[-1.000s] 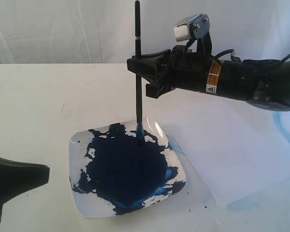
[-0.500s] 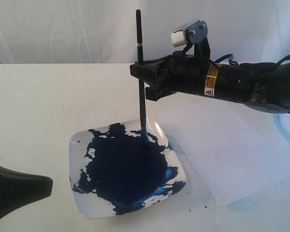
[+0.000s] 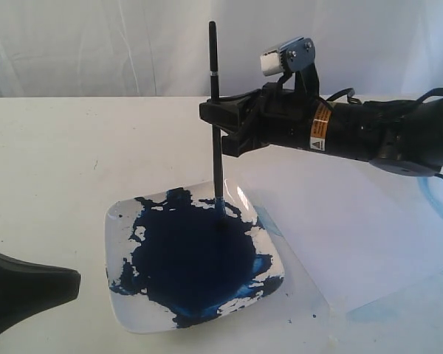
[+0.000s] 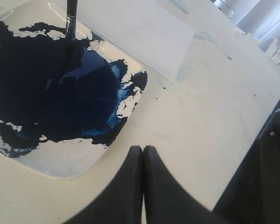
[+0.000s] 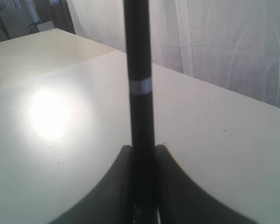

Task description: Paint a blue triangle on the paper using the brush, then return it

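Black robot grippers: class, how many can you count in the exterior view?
2. The left gripper sits low at the left edge, shut; the right gripper holds the black-handled paintbrush upright, bristles in dark blue paint on the white square plate.

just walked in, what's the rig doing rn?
Loading paint. The right gripper holds the brush upright, jaws shut on the handle, with the bristle end down at the far edge of the blue paint on the square plate. The paper lies flat beside the plate; no triangle on the part that shows. The left gripper sits shut and empty off the plate's near corner.
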`<state>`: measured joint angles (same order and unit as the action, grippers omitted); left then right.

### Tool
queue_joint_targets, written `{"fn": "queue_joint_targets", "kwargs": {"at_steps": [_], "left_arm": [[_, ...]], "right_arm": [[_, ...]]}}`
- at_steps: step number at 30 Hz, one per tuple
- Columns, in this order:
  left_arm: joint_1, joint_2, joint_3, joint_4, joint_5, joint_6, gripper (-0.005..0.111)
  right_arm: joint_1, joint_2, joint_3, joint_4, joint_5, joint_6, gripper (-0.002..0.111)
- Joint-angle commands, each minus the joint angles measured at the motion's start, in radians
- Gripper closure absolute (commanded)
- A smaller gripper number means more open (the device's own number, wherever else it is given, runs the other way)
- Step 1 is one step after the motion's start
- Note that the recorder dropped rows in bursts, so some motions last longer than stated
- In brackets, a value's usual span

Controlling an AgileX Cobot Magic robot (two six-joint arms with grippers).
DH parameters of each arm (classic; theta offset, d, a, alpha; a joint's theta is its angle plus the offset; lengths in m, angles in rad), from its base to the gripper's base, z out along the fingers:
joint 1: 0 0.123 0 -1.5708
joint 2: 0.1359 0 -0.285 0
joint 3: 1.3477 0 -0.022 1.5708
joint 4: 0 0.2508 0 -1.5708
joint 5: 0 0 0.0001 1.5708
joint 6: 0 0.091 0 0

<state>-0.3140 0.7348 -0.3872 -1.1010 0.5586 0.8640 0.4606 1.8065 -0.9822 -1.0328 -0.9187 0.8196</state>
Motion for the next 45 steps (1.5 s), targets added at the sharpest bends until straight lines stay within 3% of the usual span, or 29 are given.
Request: {"fn": "queue_joint_targets", "kwargs": {"at_steps": [1, 8, 15, 23, 27, 31, 34, 38, 45], "left_arm": [[-0.007, 0.0, 0.007, -0.021, 0.014, 0.004, 0.107], [-0.007, 0.0, 0.007, -0.044, 0.014, 0.004, 0.107], [-0.007, 0.023, -0.011, -0.186, 0.03, 0.092, 0.107], [-0.028, 0.237, -0.159, -0.348, 0.178, 0.298, 0.107], [-0.169, 0.402, -0.268, -0.371, 0.134, 0.347, 0.107], [-0.361, 0.574, -0.419, -0.332, -0.034, 0.349, 0.107], [-0.459, 0.707, -0.541, -0.331, -0.104, 0.352, 0.107], [-0.518, 0.897, -0.713, -0.303, -0.112, 0.369, 0.107], [-0.525, 1.145, -0.946, -0.219, -0.109, 0.361, 0.107]], "right_arm": [[-0.006, -0.002, -0.005, 0.012, -0.005, -0.006, 0.108], [-0.009, -0.048, -0.005, 0.061, -0.028, -0.012, 0.108], [-0.046, -0.191, -0.005, 0.076, -0.029, 0.002, 0.108], [-0.201, -0.356, -0.005, 0.052, -0.03, 0.124, 0.108], [-0.325, -0.42, -0.005, -0.088, -0.032, 0.301, 0.108], [-0.445, -0.441, -0.005, -0.256, -0.069, 0.443, 0.108], [-0.509, -0.43, -0.005, -0.268, -0.109, 0.454, 0.108], [-0.548, -0.391, -0.005, -0.229, -0.122, 0.407, 0.108], [-0.572, -0.255, -0.005, -0.209, -0.211, 0.31, 0.108]]}}
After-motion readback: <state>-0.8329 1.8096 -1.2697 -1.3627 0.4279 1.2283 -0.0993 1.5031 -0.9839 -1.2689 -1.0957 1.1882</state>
